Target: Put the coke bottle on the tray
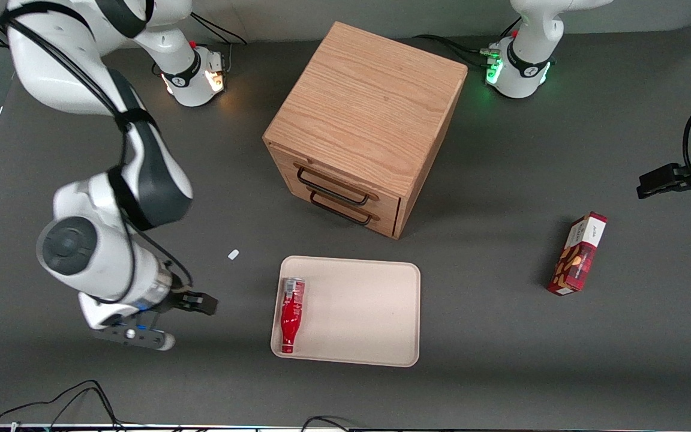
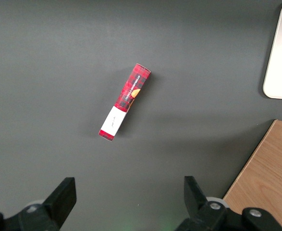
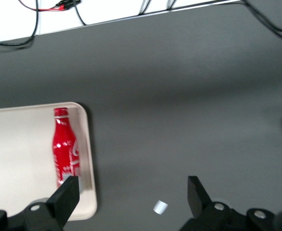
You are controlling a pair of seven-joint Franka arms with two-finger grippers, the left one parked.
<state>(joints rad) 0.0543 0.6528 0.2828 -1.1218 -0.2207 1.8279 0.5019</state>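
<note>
The red coke bottle (image 1: 292, 314) (image 3: 65, 148) lies on its side in the pale beige tray (image 1: 369, 312) (image 3: 20, 168), along the tray edge nearest the working arm, cap toward the front camera. My right gripper (image 1: 198, 303) (image 3: 131, 195) hovers over bare table beside that tray edge, apart from the bottle. It is open, with nothing between its black fingers (image 3: 67, 193).
A wooden two-drawer cabinet (image 1: 363, 126) stands farther from the front camera than the tray. A red snack box (image 1: 578, 253) (image 2: 125, 101) lies toward the parked arm's end. A small white scrap (image 1: 233, 254) (image 3: 160, 207) sits on the table near my gripper.
</note>
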